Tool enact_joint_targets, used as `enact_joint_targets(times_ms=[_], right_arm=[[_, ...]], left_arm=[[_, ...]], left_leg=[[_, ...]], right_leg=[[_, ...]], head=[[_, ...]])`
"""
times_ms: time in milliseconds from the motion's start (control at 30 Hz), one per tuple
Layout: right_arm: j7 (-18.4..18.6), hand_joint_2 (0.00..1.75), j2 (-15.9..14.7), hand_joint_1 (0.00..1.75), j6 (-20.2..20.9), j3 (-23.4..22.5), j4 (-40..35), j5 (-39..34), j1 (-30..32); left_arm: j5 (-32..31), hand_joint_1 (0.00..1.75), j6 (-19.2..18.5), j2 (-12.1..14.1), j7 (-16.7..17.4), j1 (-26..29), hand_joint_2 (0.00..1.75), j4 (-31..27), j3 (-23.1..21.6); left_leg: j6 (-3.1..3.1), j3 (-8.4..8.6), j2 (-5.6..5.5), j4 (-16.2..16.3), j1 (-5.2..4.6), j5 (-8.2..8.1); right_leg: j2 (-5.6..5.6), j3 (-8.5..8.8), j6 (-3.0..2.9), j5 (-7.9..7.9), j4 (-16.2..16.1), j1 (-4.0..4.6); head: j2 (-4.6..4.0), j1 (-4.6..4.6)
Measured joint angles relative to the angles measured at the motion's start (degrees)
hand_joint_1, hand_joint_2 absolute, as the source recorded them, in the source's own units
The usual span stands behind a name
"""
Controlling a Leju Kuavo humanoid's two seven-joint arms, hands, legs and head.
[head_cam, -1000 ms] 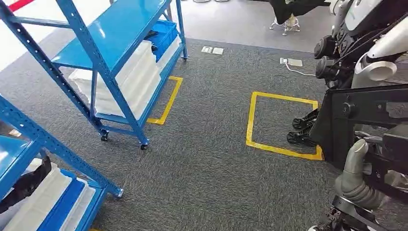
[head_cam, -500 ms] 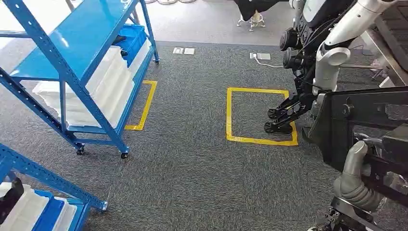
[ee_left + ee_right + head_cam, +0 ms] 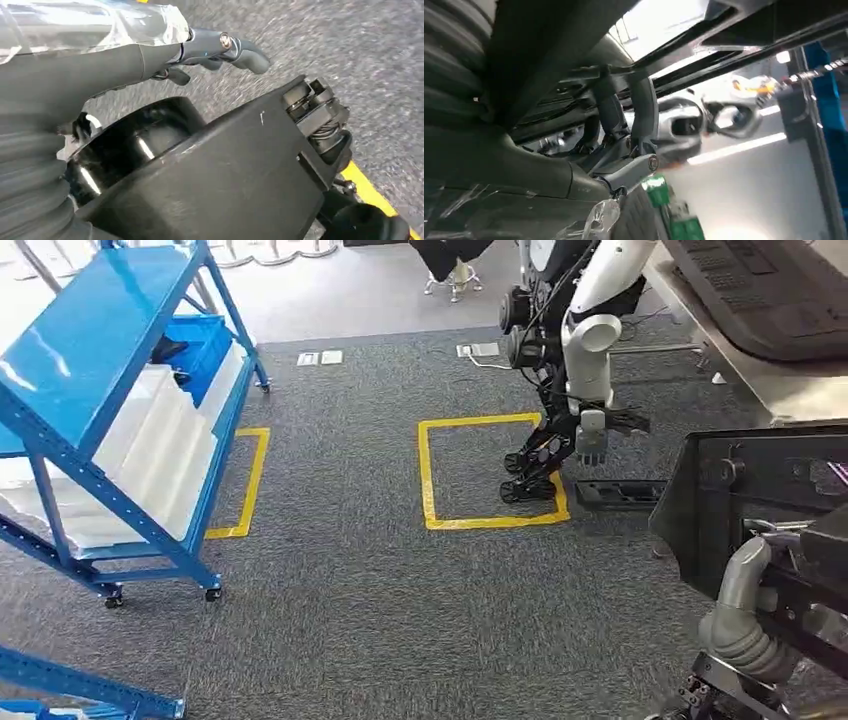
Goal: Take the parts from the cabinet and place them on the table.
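Observation:
A large black part (image 3: 765, 495) sits low at the right of the head view, with my right arm's grey ribbed cover (image 3: 738, 625) beneath it. In the right wrist view my right hand (image 3: 624, 132) grips the underside of that black part (image 3: 549, 45), dark fingers hooked on its frame. My left hand (image 3: 205, 50) holds the black part over the grey carpet. The blue cabinet (image 3: 95, 370) stands at the left with white bins (image 3: 150, 455) and a blue bin (image 3: 200, 345). The table (image 3: 780, 390) with a dark mat is at the upper right.
Another humanoid robot (image 3: 585, 340) stands at a yellow taped square (image 3: 432, 480) between me and the table. A second blue rack's foot (image 3: 90, 695) shows at the lower left. Floor sockets and a cable lie beyond the square. Open carpet lies ahead.
The camera has turned to the right: the cabinet slid to the left, and the other robot and the table came more fully into view. The black part stays in my hands.

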Motion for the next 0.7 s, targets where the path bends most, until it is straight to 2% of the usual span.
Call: enact_joint_targets(times_ms=[33,67,100,133,200,233,267,300,333,400,433,467,500,533,567,600,633,667,700], right_arm=[[0.0,1.75,0.09,1.75,0.0,-0.06,0.0,0.34,0.12],[0.04,1.75,0.22,1.75,0.0,-0.15,0.0,0.81,0.24],[0.13,1.75,0.33,1.75,0.0,-0.3,0.0,1.37,0.39],[0.33,1.75,0.39,1.75,0.0,-0.44,0.0,1.73,0.61],[0.74,1.75,0.68,1.75,0.0,-0.61,-0.02,2.71,0.98],[0.77,1.75,0.81,1.75,0.0,-0.74,-0.18,3.11,1.14],[0.77,1.75,0.83,1.75,0.0,-0.81,-0.2,3.35,1.25],[0.79,1.75,0.9,1.75,0.0,-0.87,-0.26,3.63,1.25],[0.85,1.75,0.9,1.75,0.0,-0.9,-0.26,3.89,1.19],[0.96,1.75,1.05,1.75,0.0,-0.92,-0.26,4.59,1.45],[1.03,1.75,1.07,1.75,0.0,-0.92,-0.26,4.79,1.46],[1.16,1.75,1.09,1.75,0.0,-0.92,-0.26,4.99,1.46],[1.18,1.75,1.14,1.75,0.0,-0.92,-0.26,5.14,1.46],[1.22,1.75,1.18,1.75,0.0,-0.92,-0.26,5.2,1.45],[1.22,1.75,1.2,1.75,0.0,-0.92,-0.26,5.38,1.43],[1.2,1.75,1.22,1.75,0.0,-0.92,-0.26,5.49,1.25],[1.18,1.75,1.31,1.75,0.0,-0.92,-0.28,5.53,1.24],[1.14,1.75,1.38,1.75,0.0,-0.94,-0.31,5.55,1.28],[1.11,1.75,1.38,1.75,0.0,-0.92,-0.31,5.55,1.28]], left_arm=[[-0.07,0.0,0.0,0.0,0.17,0.01,1.75,0.0,-0.11],[-0.15,0.0,0.02,0.02,0.29,0.09,1.75,0.0,-0.15],[-0.15,0.0,0.02,0.18,0.29,0.09,1.75,0.0,-0.2],[-0.13,0.0,0.02,0.18,0.26,0.08,1.75,0.0,-0.24],[-0.11,0.0,0.02,0.18,0.22,0.02,1.75,0.0,-0.35],[-0.07,0.0,0.02,0.15,0.11,-0.01,1.75,0.0,-0.37],[-0.07,0.0,0.07,0.0,0.09,-0.14,1.75,0.0,-0.39],[0.0,0.0,0.07,0.0,0.04,-0.02,1.75,0.0,-0.46],[-0.02,0.0,-0.02,-0.04,0.07,0.13,1.75,0.0,-0.61],[0.13,0.0,0.0,-0.15,0.07,0.47,1.75,0.0,-0.79],[0.17,0.0,0.0,-0.15,0.07,0.43,1.75,0.0,-0.79],[0.2,0.0,-0.02,-0.15,0.07,0.43,1.75,0.0,-0.85],[0.2,0.0,-0.02,-0.17,0.07,0.43,1.75,0.0,-0.99],[0.2,0.0,-0.11,-0.2,0.07,0.42,1.75,0.0,-1.09],[0.22,0.0,-0.26,-0.17,0.07,0.36,1.75,0.0,-1.14],[0.26,0.0,-0.37,0.0,0.07,0.38,1.75,0.02,-1.14],[0.46,0.0,-0.59,-0.02,0.05,0.37,1.75,0.0,-1.2],[0.72,0.0,-0.94,-0.02,-0.02,0.38,1.75,0.0,-1.25],[0.85,0.0,-1.01,-0.02,-0.06,0.35,1.75,0.0,-1.25]], left_leg=[[0.49,2.7,-0.88,-5.83,-0.29,2.67],[1.29,5.38,-2.99,-11.55,-0.64,4.84],[1.63,6.1,-4.73,-13.69,-0.98,4.81],[1.69,5.95,-4.02,-13.73,-1.09,5.12],[1.81,5.94,-3.28,-13.7,-1.35,5.17],[2.09,6.11,-2.64,-14.57,-1.17,5.87],[1.77,6.36,-1.89,-15.47,-0.64,6.74],[2.1,6.39,-1.57,-16.05,-0.64,6.92],[2.2,6.31,-0.79,-16.03,-0.63,7.01],[2.23,6.26,0.84,-16.0,-0.65,6.93],[2.21,6.22,1.6,-15.98,-0.59,6.92],[2.13,6.21,2.31,-15.97,-0.53,6.87],[1.9,6.23,3.05,-15.85,-0.36,6.74],[1.64,6.27,3.64,-15.66,-0.14,6.56],[1.15,6.34,4.1,-15.2,-0.14,6.22],[0.54,6.1,4.62,-14.58,-0.83,5.65],[0.35,6.29,4.75,-14.45,-0.53,5.32],[0.15,6.55,5.34,-14.5,-0.79,5.29],[-0.05,6.65,5.91,-14.55,-0.5,5.29]], right_leg=[[0.83,0.0,-0.02,0.11,-0.02,-0.03],[1.64,-0.04,0.11,0.24,-0.04,-0.17],[2.13,-0.16,0.35,0.35,0.02,-0.15],[2.69,-0.33,0.68,0.47,-0.03,-0.33],[3.49,-0.48,1.39,0.85,-0.49,-0.52],[4.13,-0.68,1.93,1.13,-0.86,-0.34],[2.23,-0.99,1.72,0.52,0.17,-0.37],[-0.9,-2.33,1.8,-1.6,2.6,0.16],[-2.33,-4.28,2.01,-4.12,6.74,0.22],[-3.33,-8.42,2.54,-8.17,15.95,0.11],[-3.45,-9.35,2.79,-8.4,18.03,-0.06],[-3.62,-8.76,3.05,-7.34,16.96,-0.26],[-4.03,-6.4,3.4,-5.13,12.81,-0.47],[-4.73,-3.2,3.67,-2.76,7.22,-0.67],[-6.99,0.32,4.11,-0.82,1.35,-0.85],[-9.64,1.64,4.11,-0.92,-1.05,-0.66],[-8.45,1.45,3.15,-0.58,-0.9,-0.72],[-7.97,1.3,2.68,-0.77,-0.77,-0.59],[-7.31,1.08,2.27,-0.77,-0.67,-0.31]], head=[[0.0,-0.02],[0.0,-0.02],[0.0,-0.02],[-0.02,-0.13],[-0.02,-0.24],[0.0,-0.39],[0.0,-0.39],[-0.02,-0.31],[0.0,-0.33],[0.0,-0.31],[0.0,-0.31],[0.0,-0.31],[0.0,-0.33],[0.0,-0.31],[0.0,-0.31],[0.0,-0.24],[-0.02,-0.5],[-0.02,-0.92],[-0.02,-1.05]])
